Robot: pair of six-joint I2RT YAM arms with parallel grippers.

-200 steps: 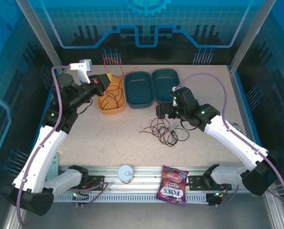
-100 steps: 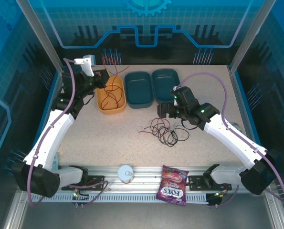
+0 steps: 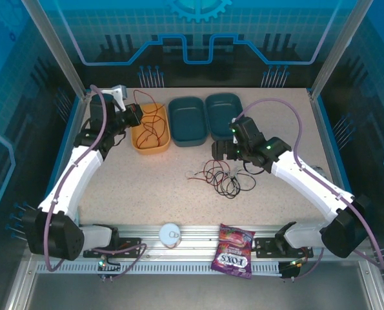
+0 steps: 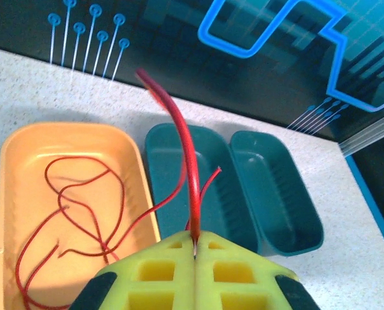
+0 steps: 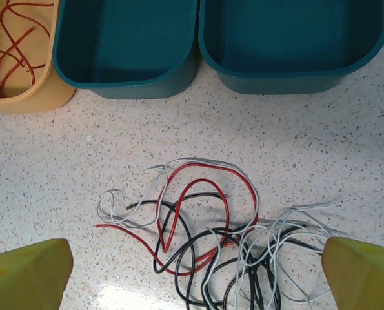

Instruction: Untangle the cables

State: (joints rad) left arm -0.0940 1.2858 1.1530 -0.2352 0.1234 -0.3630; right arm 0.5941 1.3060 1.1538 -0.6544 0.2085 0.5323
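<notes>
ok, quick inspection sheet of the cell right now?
Surface: speckled table, no spills seen.
Job's things: tangle of red, black and white cables on the table; red cable trailing into the orange tray; two teal trays empty.
Clutter: candy bag and white disc on the front rail.
Grippers: left gripper shut on the red cable; right gripper open, facing the tangle.
Cables: lilac arm hoses off the tangle.
Surroundings: blue printed panels.

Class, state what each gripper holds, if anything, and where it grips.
Left gripper pinches a red cable partway along; right gripper holds nothing.
</notes>
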